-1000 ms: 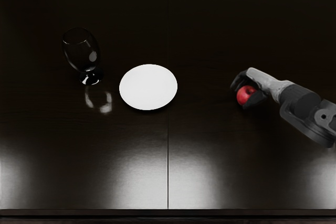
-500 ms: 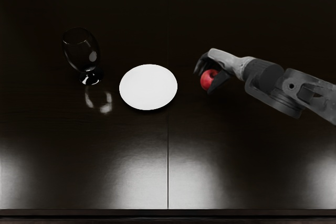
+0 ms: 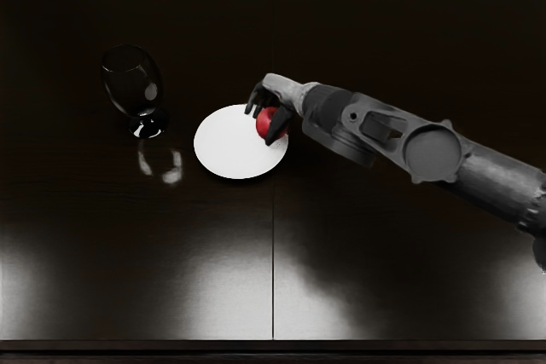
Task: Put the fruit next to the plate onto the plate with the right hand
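while a second ago the right hand (image 3: 271, 106) held the fruit (image 3: 266, 123) well out toward the bench's right edge, it has since swept leftward, and the fruit now hangs over the right rim of the plate (image 3: 226, 147). the hand is clamped on the fruit, fingers (image 3: 254, 103) curled over it from above. whether the fruit touches the plate or sits just above it cannot be told from this slant. the carry looks nearly done: what seems left is to lower, ease the fingers apart and draw the arm back. the fruit is round and near the rim, so a release here could let it roll off onto the bench (image 3: 273, 279). a little more travel toward the plate's middle would likely be safer. the plate's white face carries nothing besides the fruit over its rim. a glass (image 3: 132, 87) stands upright between the plate and the bench's left edge, empty as far as shows, well apart from the hand. the left arm is out of view.
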`<state>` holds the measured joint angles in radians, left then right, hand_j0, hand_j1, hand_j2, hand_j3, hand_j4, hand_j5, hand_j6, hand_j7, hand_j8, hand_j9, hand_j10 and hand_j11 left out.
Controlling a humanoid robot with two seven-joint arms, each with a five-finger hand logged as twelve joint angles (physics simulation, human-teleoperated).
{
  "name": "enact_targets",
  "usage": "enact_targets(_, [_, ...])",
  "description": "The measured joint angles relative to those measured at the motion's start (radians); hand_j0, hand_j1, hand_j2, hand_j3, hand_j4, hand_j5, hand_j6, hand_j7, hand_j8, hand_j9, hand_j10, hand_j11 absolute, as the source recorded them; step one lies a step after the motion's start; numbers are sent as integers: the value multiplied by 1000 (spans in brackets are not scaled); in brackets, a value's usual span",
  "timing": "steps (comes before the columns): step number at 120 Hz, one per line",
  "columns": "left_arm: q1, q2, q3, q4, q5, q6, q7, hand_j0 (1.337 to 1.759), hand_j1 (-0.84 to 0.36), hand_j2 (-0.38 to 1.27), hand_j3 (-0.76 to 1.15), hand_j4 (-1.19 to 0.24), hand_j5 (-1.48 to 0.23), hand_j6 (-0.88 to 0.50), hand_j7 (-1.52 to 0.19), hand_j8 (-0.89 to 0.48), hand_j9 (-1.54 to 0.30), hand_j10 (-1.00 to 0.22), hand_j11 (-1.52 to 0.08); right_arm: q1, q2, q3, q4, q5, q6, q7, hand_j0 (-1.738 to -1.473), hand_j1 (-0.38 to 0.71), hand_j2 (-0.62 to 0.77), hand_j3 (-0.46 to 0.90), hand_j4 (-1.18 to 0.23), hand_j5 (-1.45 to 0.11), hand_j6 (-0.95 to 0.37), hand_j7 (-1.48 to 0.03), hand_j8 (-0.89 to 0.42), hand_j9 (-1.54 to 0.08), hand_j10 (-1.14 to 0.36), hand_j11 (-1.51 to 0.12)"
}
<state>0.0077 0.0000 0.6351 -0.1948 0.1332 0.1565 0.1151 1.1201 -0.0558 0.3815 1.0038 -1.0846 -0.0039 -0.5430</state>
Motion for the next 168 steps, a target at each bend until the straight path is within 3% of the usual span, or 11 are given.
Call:
enact_targets(15, [0,0,0,0,0,0,0,1658,73,45,0,-230,-299,-229,-299,-229,-299,-230,-299,28,39,-8,-121,-1,-1,14,-1658,270,266,0,-604,-888,-540,-834,-354,-860,-457,-825])
enact_targets(17, [0,0,0,0,0,0,0,1658,73,45,0,-230,-299,-229,-299,-229,-299,-229,-299,30,41,-9,-131,-1,-1,15,-1658,279,284,0,-605,-888,-541,-834,-353,-860,-456,-824])
enact_targets(18, [0,0,0,0,0,0,0,1658,73,45,0,-230,-299,-229,-299,-229,-299,-229,-299,31,42,-9,-135,-1,-1,15,-1658,266,197,0,-604,-890,-538,-835,-351,-862,-453,-826])
enact_targets(31, [0,0,0,0,-1,0,0,1658,73,45,0,-229,-299,-229,-299,-229,-299,-229,-299,37,51,-24,-165,-3,-3,18,-1657,272,243,0,-613,-880,-549,-836,-356,-856,-449,-830])
enact_targets(45, [1,0,0,0,0,0,0,1658,73,45,0,-229,-299,-229,-299,-229,-299,-229,-299,35,54,-39,-148,9,-1,27,-1657,282,251,0,-618,-864,-543,-832,-355,-844,-442,-828])
enact_targets(74, [0,0,0,0,0,0,0,1658,73,46,0,-229,-299,-229,-299,-229,-299,-229,-299,17,56,-45,-110,199,15,124,-1657,250,206,0,-618,-862,-566,-831,-373,-849,-446,-836])
enact_targets(97, [1,0,0,0,0,0,0,1658,73,45,0,-229,-299,-229,-299,-229,-299,-229,-299,-8,56,-63,-107,242,14,144,-1656,243,193,0,-621,-856,-575,-829,-373,-847,-447,-839])
enact_targets(113, [0,0,0,0,0,0,0,1658,73,46,0,-229,-299,-229,-299,-229,-299,-229,-299,-12,56,-76,-83,242,-40,148,-1657,29,99,0,-384,-527,-362,-512,-251,-522,-291,-517])
enact_targets(127, [0,0,0,0,0,0,0,1658,73,46,0,-229,-299,-229,-299,-229,-299,-229,-299,1,52,-63,8,246,-63,130,-1658,-116,53,0,-234,-319,-221,-311,-159,-316,-181,-314])
enact_targets(149, [0,0,0,0,0,0,0,1658,73,46,0,-230,-299,-229,-299,-230,-299,-230,-299,3,-166,-19,204,323,30,119,-1658,-227,18,0,-119,-160,-114,-156,-88,-159,-97,-157])
enact_targets(168, [1,0,0,0,0,0,0,1658,73,46,0,-229,-299,-229,-299,-229,-299,-229,-299,-59,-437,68,237,477,374,263,-1658,-268,4,0,-76,-101,-74,-99,-62,-101,-66,-100])
